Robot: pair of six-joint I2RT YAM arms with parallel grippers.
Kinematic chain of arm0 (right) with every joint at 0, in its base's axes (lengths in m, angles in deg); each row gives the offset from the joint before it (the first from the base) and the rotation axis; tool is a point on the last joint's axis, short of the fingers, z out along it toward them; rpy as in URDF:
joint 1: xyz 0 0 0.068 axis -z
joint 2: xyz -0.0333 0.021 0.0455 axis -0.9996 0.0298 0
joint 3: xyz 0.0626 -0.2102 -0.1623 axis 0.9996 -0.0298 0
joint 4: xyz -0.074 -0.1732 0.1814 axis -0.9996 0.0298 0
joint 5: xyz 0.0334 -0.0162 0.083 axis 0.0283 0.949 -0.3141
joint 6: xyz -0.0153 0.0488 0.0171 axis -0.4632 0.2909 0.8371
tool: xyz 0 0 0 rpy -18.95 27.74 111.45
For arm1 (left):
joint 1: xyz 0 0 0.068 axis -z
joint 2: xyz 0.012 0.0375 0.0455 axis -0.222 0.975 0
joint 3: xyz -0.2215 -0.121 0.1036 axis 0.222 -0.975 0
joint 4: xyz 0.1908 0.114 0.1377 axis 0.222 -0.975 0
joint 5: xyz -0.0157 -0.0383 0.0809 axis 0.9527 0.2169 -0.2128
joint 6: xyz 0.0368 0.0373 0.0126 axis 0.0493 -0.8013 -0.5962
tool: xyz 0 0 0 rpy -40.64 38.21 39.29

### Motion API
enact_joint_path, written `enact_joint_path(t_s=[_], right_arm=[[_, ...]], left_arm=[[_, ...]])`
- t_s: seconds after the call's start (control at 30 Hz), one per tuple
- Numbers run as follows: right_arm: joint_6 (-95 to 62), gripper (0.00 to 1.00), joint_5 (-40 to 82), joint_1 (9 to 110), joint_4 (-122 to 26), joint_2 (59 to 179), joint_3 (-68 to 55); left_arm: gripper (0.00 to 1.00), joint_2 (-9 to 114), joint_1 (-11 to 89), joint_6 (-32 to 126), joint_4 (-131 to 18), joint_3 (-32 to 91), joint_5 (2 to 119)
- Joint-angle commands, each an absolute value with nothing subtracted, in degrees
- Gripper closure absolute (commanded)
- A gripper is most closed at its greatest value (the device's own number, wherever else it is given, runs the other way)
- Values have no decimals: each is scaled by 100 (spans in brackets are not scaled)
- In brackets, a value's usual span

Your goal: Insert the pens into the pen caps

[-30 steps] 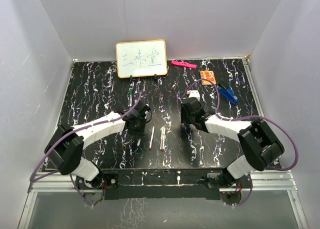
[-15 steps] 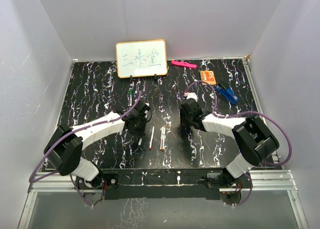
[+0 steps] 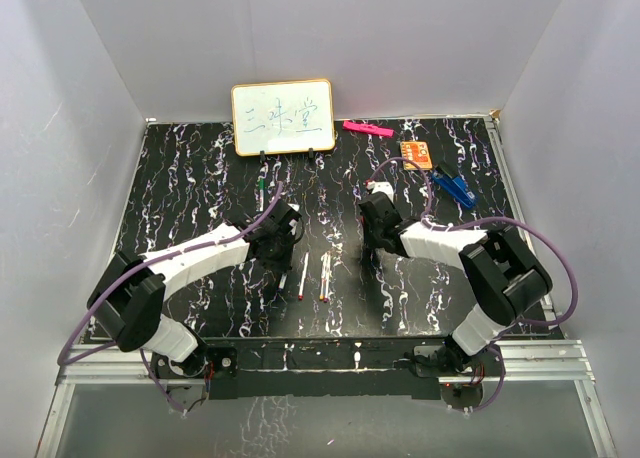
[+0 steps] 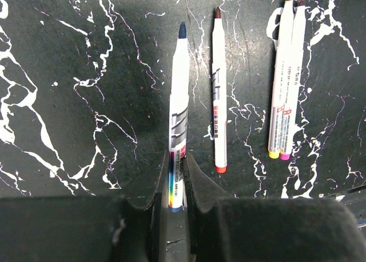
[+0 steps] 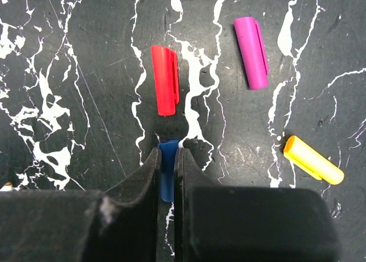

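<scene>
Nearest, the left hand (image 4: 175, 165) is seen closed on the rear end of the blue-tipped pen (image 4: 178, 102), with the barrel pointing away over the black marbled surface (image 3: 180, 178). Whether the pen is lifted cannot be told. Just beside it a red-tipped pen (image 4: 219, 102) is laid parallel. Further out, two more pens (image 4: 286, 84) are laid touching side by side.

The right hand (image 5: 167, 159) is clamped on the blue cap (image 5: 167, 150), and nearly the cap's whole length is left showing. Which end is the open one cannot be made out. Just beyond lies the red cap (image 5: 164, 80). The purple cap (image 5: 251, 44) is further off, and the yellow cap (image 5: 313, 159) is well apart to one side.

At the far edge a whiteboard (image 3: 283, 117), a pink marker (image 3: 367, 129) and a blue stapler (image 3: 455, 188) are seen.

The pen is judged light, stiff and smooth-barrelled. Held at the tail, it could be levered sideways under push, so a grip nearer mid-barrel would be preferred. The cap is judged tiny, hard and slippery. It should be pinched across its body with the mouth left free.
</scene>
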State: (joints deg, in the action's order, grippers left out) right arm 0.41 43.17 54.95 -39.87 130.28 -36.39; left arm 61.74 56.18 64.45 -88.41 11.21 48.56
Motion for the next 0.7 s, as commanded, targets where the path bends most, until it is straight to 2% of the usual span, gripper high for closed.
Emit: enact_joint_path(t_s=[0.0,0.2,0.4,0.67], right_arm=[[121,100,4057,5508,-3501,13225,-3611],[206,100,3828,5513,-3425,12947,-3465],[95,100,3880,5514,-3547,12153,-3030],[31,100,3783,5507,-5482,11137,-3439]], left_arm=[[100,5874,5600,6404,-8941,1199,4846],[100,5834,5598,6394,-8830,1171,4866],[100,5588,5598,6330,-8590,1207,4991],[100,5251,5598,6262,-7748,1014,5142]])
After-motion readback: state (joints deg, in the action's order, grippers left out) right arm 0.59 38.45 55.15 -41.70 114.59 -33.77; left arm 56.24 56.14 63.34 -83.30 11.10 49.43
